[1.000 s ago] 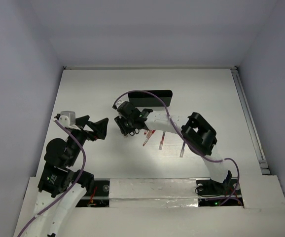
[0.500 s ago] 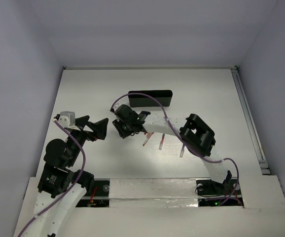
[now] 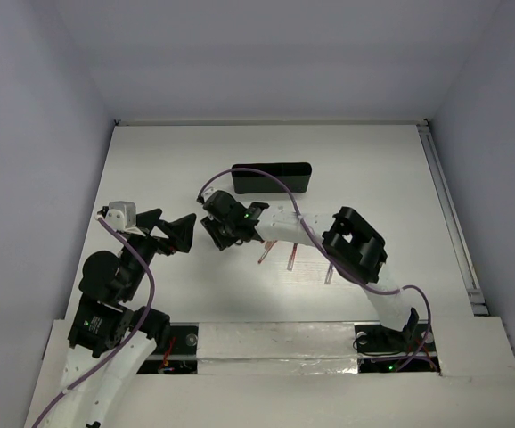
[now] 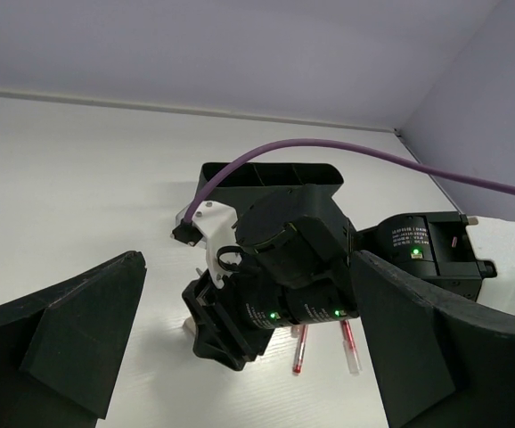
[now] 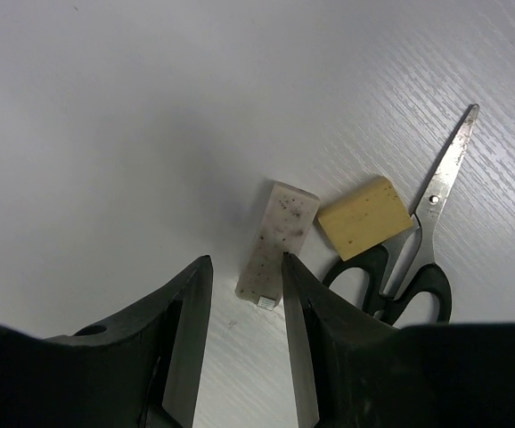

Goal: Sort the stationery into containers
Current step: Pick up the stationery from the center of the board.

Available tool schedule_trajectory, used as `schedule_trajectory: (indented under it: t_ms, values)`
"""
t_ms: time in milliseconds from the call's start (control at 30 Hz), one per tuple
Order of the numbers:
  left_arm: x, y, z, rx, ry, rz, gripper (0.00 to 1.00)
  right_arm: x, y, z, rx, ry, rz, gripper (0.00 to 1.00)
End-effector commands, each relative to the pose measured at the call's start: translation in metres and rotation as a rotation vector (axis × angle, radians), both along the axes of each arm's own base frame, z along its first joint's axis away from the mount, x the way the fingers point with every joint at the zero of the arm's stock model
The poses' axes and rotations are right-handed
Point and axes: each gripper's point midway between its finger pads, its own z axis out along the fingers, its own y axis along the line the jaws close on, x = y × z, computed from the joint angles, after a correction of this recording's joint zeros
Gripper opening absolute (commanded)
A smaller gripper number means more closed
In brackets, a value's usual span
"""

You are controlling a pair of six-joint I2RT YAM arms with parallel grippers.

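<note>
- The right gripper (image 5: 245, 263) is about half open and holding nothing. It hangs right over a speckled eraser (image 5: 278, 239) lying flat on the table (image 5: 106, 134).
- In the wrist view that eraser's long axis runs roughly 7 to 1 o'clock, so it's nearly in line with the fingers and just a bit skewed. Only its near end sits between the tips.
- It isn't centred either. It's crowded up against the 3 o'clock finger (image 5: 304, 330), with a clear gap on the 9 o'clock side. I can't tell if it's actually touching.
- My guess is that closing would pinch it across the short width, which is what you want, but reaching a little further toward 12 first would get more of it in the grip.
- The tan eraser (image 5: 364, 217) is at about 2 o'clock from the tips, resting against the scissors (image 5: 422, 245), whose blades point to 1 o'clock.
- From above, the tray (image 3: 271, 178) is at about 1 o'clock from that gripper, and the pens (image 3: 290, 256) lie out at 4 o'clock.
- The left gripper (image 3: 170, 230) is spread wide and empty at 9 o'clock, so this looks like the right arm's job.
</note>
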Motion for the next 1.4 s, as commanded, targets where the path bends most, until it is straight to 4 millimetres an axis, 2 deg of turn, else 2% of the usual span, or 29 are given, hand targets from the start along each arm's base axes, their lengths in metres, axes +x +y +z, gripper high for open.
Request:
schedule_trajectory:
  t_ms: [0,167,300,500,633,700,833,900,967,1033,1133,1367]
  values:
    - [-0.005,0.000,0.021,-0.027,-0.066,-0.012,0.99,0.006,0.004,0.023,0.026,-0.055,-0.023,0.43]
    - [-0.005,-0.001,0.021,-0.029,-0.068,-0.017,0.99,0.008,0.001,0.031,0.037,-0.073,-0.040,0.43]
    - [-0.005,-0.002,0.021,-0.026,-0.070,-0.021,0.99,0.010,-0.002,0.022,0.012,-0.071,-0.059,0.49]
    - [-0.005,-0.002,0.021,-0.026,-0.072,-0.024,0.99,0.011,-0.001,0.017,0.018,-0.067,-0.071,0.50]
    - [-0.006,-0.003,0.020,-0.025,-0.069,-0.027,0.99,0.008,0.000,0.026,0.036,-0.063,-0.055,0.44]
    - [-0.005,-0.003,0.020,-0.023,-0.069,-0.027,0.99,0.002,0.003,0.037,0.053,-0.070,-0.040,0.37]
    - [-0.006,-0.003,0.021,-0.024,-0.072,-0.029,0.99,0.000,0.002,0.054,0.086,-0.078,-0.034,0.37]
    - [-0.006,-0.003,0.021,-0.024,-0.071,-0.029,0.99,-0.001,0.001,0.057,0.092,-0.080,-0.033,0.42]
    - [-0.006,-0.004,0.021,-0.024,-0.071,-0.032,0.99,0.000,0.002,0.056,0.092,-0.083,-0.035,0.46]
    - [-0.006,-0.004,0.021,-0.024,-0.071,-0.032,0.99,0.001,0.001,0.047,0.070,-0.078,-0.037,0.49]
    - [-0.006,-0.004,0.020,-0.023,-0.070,-0.032,0.99,0.002,0.000,0.036,0.043,-0.075,-0.038,0.50]
    - [-0.005,-0.004,0.020,-0.023,-0.070,-0.033,0.99,0.011,-0.002,0.027,0.014,-0.083,-0.051,0.50]
